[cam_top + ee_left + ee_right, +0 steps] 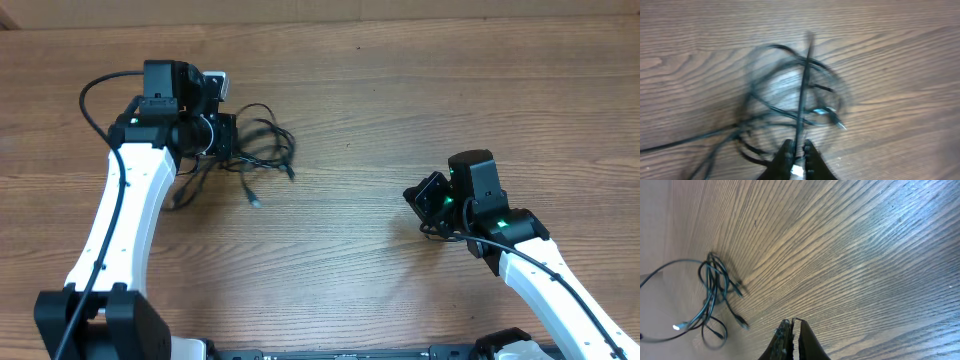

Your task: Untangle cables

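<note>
Left wrist view: pinching one strand with left claw, cables looped in one heap on worktop just beyond it. Well apart from left claw, right claw pressed together, empty. Seemingly none separated yet, whole heap left to sort.

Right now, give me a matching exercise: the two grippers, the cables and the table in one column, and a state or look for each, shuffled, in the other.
Column one:
1. left gripper
2. right gripper
3. cables
4. table

Column two:
A. shut, holding nothing
B. brown wood grain
C. tangled black heap
D. pinching one black strand

Pairs: 1-D, 2-A, 3-C, 4-B.
</note>
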Controlling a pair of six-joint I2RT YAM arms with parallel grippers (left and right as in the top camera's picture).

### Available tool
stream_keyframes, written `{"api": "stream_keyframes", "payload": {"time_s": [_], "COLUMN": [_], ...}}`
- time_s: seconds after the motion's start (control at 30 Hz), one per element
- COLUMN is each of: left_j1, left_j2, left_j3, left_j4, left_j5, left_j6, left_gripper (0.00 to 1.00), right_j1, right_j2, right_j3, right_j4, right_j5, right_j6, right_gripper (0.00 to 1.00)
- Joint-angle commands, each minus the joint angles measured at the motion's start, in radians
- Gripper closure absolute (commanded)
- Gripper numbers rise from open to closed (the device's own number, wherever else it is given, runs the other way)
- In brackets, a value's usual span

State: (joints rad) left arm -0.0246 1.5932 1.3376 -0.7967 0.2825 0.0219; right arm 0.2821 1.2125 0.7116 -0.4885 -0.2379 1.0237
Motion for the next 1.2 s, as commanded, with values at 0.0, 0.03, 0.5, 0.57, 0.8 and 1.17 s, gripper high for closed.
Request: {"api": "stream_keyframes", "payload": {"time_s": [0.0, 0.03, 0.5, 0.57, 0.8, 1.17], "left_j1": [-0.008, -0.011, -0.076, -0.090, -0.158, -0.159], "left_j2": [-0.020, -0.016, 0.010, 0.018, 0.080, 0.046], "left_j3": [0.021, 0.021, 0.019, 0.019, 0.019, 0.156], "left_j4": [-0.024, -0.037, -0.137, -0.133, -0.077, -0.154], "left_j5": [0.052, 0.052, 0.049, 0.049, 0.047, -0.088], "left_j6": [-0.011, -0.011, -0.015, -0.055, -0.147, -0.120], "left_gripper": [0.85, 0.85, 0.43, 0.42, 0.20, 0.00], "right_j1": [-0.002, -0.002, -0.002, -0.002, -0.002, -0.002], "right_j2": [-0.019, -0.019, -0.019, -0.019, -0.019, -0.019], "right_j3": [-0.003, -0.003, -0.003, -0.003, -0.003, -0.003], "right_j4": [0.008, 0.007, 0.000, 0.000, 0.000, -0.021], "right_j5": [-0.050, -0.065, -0.075, -0.064, -0.017, 0.029], "right_j6": [-0.011, -0.011, -0.011, -0.011, -0.011, -0.012], "right_gripper": [0.96, 0.96, 0.70, 0.65, 0.50, 0.31]}}
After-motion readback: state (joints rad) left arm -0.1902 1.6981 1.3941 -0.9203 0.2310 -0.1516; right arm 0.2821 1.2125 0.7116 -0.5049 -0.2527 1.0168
